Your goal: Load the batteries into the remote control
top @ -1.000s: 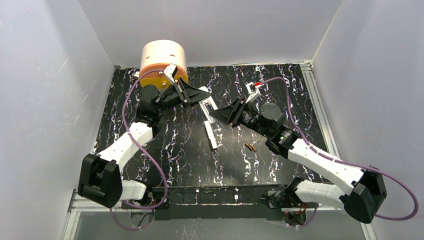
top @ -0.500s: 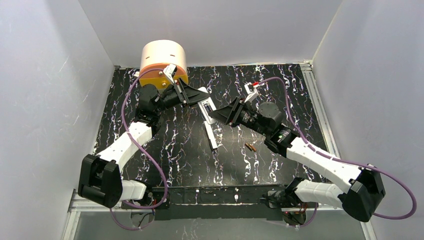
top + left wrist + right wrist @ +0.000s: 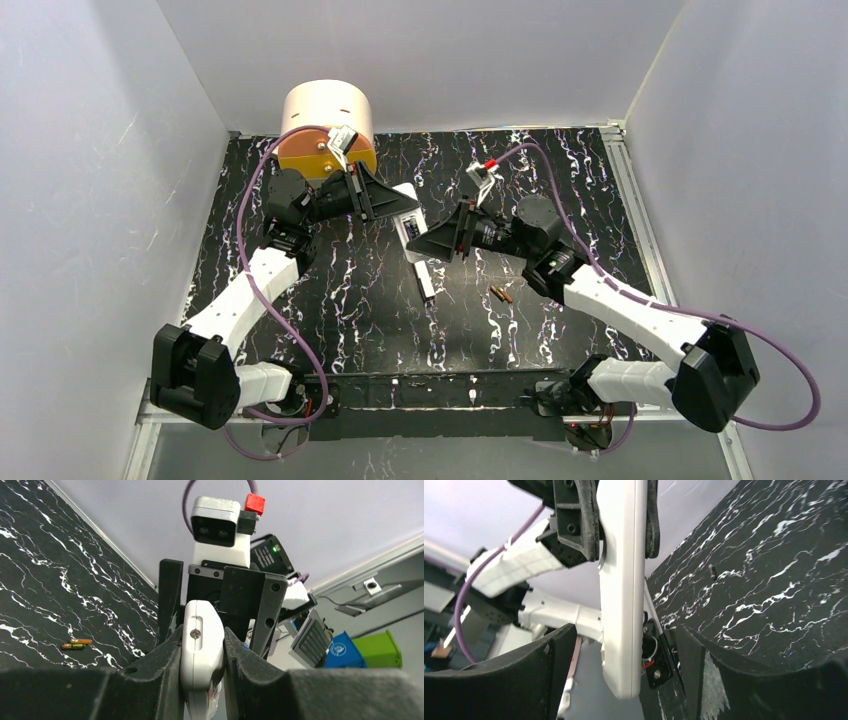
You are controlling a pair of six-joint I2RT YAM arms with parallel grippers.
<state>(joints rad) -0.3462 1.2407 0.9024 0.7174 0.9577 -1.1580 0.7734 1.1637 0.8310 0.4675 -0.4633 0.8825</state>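
Note:
My left gripper [image 3: 201, 652] is shut on one end of the white remote control [image 3: 201, 645] and holds it edge-on above the black mat, as the top view also shows [image 3: 411, 233]. My right gripper [image 3: 624, 652] stands open around the remote's other end [image 3: 621, 580], with a gap on each side; its fingers [image 3: 529, 677] do not touch it. In the top view the two grippers, left [image 3: 398, 206] and right [image 3: 422, 244], meet nose to nose at mid-table. Two copper-orange batteries [image 3: 501, 294] lie side by side on the mat, right of the grippers [image 3: 76, 644].
A long plain white bar [image 3: 427, 282] lies on the marbled black mat [image 3: 360, 310] just below the grippers. A cream and orange cylinder [image 3: 325, 125] stands at the back left. A tiny dark bit [image 3: 711, 571] lies on the mat. White walls enclose three sides.
The right gripper's jaws have spread wide and let go of the remote's end. Both grippers and the remote have shifted a little to the left. The batteries have not moved.

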